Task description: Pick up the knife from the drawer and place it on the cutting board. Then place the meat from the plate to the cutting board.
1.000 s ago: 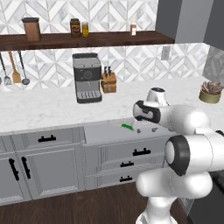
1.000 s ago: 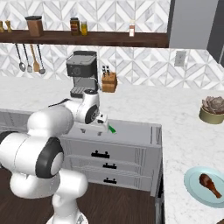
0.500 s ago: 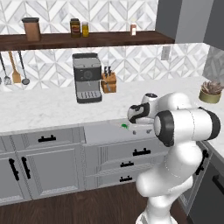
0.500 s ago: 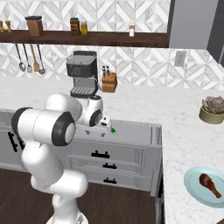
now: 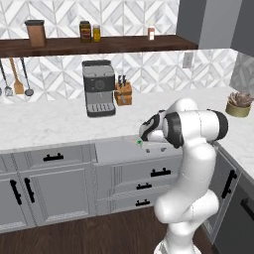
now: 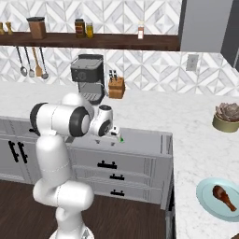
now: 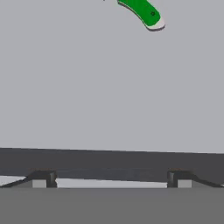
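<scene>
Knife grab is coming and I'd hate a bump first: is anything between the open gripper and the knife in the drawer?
Nothing visible. In the hand view the gripper is open and empty, and only bare drawer floor lies between it and the knife's green handle.

My white arm folded forward at the elbow, wrist bent down, gripper (image 6: 115,133) low, my jaws spread wide, holding nothing

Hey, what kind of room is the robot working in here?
A rendered home kitchen: a coffee machine and a wooden knife block stand on a marble counter, with grey cabinets below.
</scene>
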{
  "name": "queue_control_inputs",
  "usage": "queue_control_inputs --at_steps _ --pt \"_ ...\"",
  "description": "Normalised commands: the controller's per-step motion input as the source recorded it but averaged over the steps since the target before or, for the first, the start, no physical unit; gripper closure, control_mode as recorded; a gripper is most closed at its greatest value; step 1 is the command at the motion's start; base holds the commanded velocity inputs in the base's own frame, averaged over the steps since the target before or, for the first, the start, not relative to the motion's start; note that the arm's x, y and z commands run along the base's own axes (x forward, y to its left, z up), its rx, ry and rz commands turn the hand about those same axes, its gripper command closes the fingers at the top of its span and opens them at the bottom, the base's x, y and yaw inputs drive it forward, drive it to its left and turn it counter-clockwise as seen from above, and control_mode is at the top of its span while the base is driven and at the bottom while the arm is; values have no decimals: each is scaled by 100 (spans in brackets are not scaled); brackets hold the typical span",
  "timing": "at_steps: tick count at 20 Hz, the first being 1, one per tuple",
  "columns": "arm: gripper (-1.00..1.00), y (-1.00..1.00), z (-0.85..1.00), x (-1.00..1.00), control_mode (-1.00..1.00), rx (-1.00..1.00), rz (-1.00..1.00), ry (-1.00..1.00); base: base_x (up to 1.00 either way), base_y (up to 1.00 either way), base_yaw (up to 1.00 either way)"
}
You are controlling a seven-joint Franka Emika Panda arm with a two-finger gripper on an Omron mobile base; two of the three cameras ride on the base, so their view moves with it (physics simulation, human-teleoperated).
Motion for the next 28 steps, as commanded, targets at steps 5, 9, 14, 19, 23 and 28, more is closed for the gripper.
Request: queue_control_inputs --at_steps 5,9,14,19,23,28 --pt "-100 0 -38 39 -100 0 0 1 0 0 0" --pt "-100 0 -44 2 -100 0 0 8 0 0 0" --pt "-100 0 -38 -12 -100 0 0 10 0 0 0" --pt "-100 -11 -25 -98 -100 0 1 9 0 0 0" --pt "-100 -5 -5 -100 -100 0 6 3 0 0 0" --pt "-100 0 8 -92 -100 0 10 8 0 0 0"
